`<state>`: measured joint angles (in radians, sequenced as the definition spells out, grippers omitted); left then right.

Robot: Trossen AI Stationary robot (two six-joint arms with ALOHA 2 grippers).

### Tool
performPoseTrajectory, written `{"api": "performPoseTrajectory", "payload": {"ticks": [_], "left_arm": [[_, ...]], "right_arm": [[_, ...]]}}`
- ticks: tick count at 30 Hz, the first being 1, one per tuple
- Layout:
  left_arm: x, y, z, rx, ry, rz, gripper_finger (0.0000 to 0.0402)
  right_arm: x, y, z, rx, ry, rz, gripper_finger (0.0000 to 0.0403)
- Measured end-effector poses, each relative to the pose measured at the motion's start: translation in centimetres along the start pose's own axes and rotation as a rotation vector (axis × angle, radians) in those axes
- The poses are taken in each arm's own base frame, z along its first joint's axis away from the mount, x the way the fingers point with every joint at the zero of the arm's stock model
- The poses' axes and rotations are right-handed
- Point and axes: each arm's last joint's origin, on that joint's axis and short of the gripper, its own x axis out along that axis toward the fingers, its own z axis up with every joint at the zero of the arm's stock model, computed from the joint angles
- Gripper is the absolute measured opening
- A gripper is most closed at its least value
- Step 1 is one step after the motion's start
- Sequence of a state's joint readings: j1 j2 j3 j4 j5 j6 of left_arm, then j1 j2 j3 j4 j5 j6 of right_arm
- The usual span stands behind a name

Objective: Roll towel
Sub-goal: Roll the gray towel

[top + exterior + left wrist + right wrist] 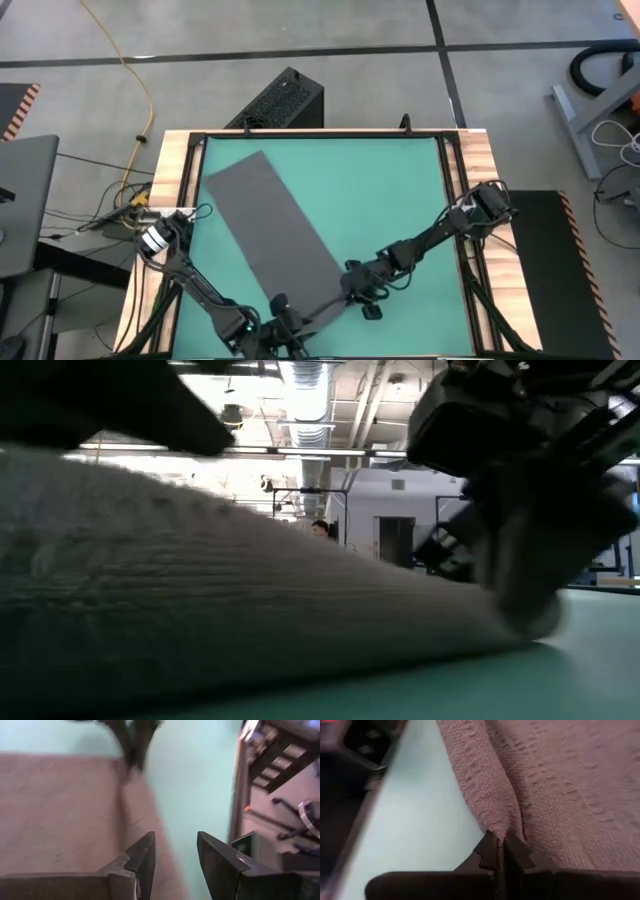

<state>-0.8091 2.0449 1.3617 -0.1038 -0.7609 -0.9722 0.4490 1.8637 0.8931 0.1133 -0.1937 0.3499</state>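
Jaws of the right gripper (500, 851) are pressed together on a raised fold at the near end of the towel (275, 230), pinching the cloth so that a small ridge of it stands up between them. Those of the left gripper (175, 857) stand spread with a clear gap, hovering at the same near end, one finger over the cloth and the other over the green mat (390, 190) beside its edge; they hold nothing.

From above, the towel lies flat on the mat as a long dark grey strip set on a diagonal: its far end points toward the mat's far left corner, its near end comes down toward the middle of the tabletop's front edge. Both grippers sit at that near short end, the left at one corner, the right (362, 296) at the other, so neither arm is clearly closer to the work. The low view shows the near edge lifted into a thick hump close to the camera.

The long axis runs away from both grippers, up and to the left. Judging by this, the roll should start at this pinched short edge and travel along that diagonal, which calls for both corners to advance evenly or the roll will skew.
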Motion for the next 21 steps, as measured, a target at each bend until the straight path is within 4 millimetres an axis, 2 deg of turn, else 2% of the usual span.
{"api": "performPoseTrajectory", "payload": {"ticks": [4, 8, 21], "left_arm": [[1.6, 0.6, -0.4, -0.005, 0.036, 0.005, 0.0132], [2.9, 0.9, -1.0, -0.007, 0.085, -0.019, 0.0132], [3.3, 1.6, -2.0, 0.044, 0.128, 0.03, 0.0132]], "right_arm": [[-0.1, -0.1, -0.1, 0.058, 0.046, 0.102, 0.0037], [-0.2, -0.5, 0.1, 0.115, 0.052, 0.114, 0.0036], [-0.4, -1.4, 0.3, 0.312, 0.089, 0.169, 0.0038]]}}
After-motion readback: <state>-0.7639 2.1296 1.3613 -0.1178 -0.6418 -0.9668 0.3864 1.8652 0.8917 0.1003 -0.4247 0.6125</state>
